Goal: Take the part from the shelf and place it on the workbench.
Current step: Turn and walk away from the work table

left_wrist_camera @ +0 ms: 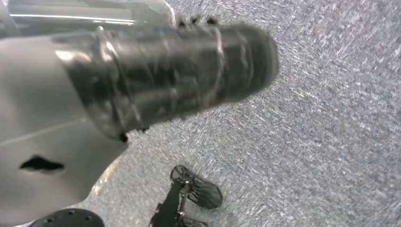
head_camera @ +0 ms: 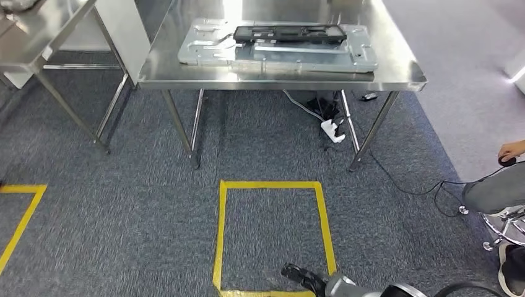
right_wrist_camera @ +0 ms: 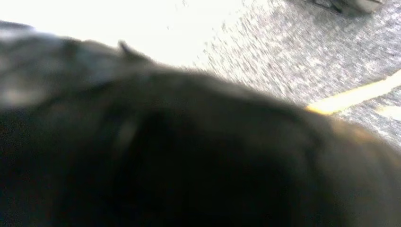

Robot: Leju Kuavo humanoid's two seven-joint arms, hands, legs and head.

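We're looking down at a stainless steel bench (head_camera: 186,77) dead ahead, and on its top lies a flat grey metal plate (head_camera: 204,49). Resting on that plate, toward its far side, is the part (head_camera: 288,33), a long black frame with cut-outs, lying flat. To the left, a second steel table (head_camera: 37,43) stands apart from the bench. On the grey carpet (head_camera: 124,204) between us and the bench, yellow tape (head_camera: 221,235) marks out a square, with another taped outline at the far left. Under the bench, a white power strip (head_camera: 332,130) and dark cables sit on the carpet.

Low in the head view, the right robot hand (head_camera: 303,276) pokes in over the tape, dark fingers showing; whether it's released or clenched, I can't tell. The right wrist view is a dark blur. The left wrist view shows a dark blurred shape over carpet, so the left robot hand's state can't be told either.

At the right edge, a person's hand (head_camera: 511,150) rests on a dark object, by a stool base (head_camera: 504,232).
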